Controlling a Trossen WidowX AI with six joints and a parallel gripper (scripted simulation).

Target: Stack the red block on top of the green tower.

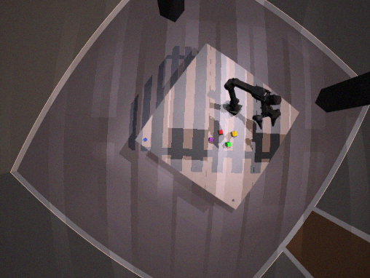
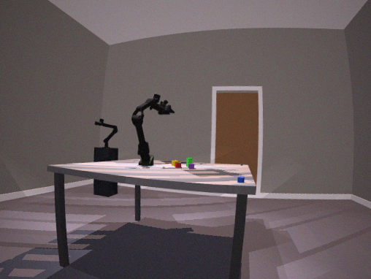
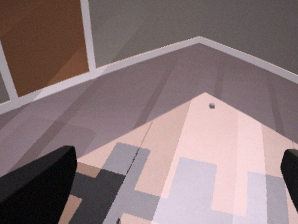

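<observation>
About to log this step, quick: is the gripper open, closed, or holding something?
Gripper: open, holding nothing, raised above the table.

Red block (image 1: 220, 132), green tower (image 1: 228, 144)

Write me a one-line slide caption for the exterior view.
Arm raised high over the table, gripper open and empty, with the red block beside the green tower among yellow, purple and blue blocks.
</observation>
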